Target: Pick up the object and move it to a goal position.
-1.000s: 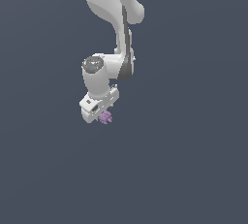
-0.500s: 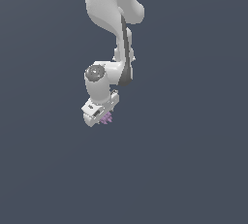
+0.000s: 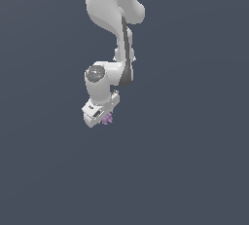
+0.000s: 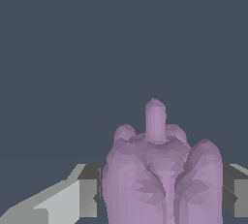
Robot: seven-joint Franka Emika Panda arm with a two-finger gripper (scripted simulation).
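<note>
Since the pale purple spiky object (image 4: 162, 177) sits clamped between the two fingers (image 4: 87, 196) in the wrist view, the pick looks done (no goal marker shows anywhere). What remains, I judge, is the carry. Farther off, the exterior view shows the gripper (image 3: 100, 115) holding it below the white arm (image 3: 109, 5); no containers appear.

Featureless grey-blue simulator void
</note>
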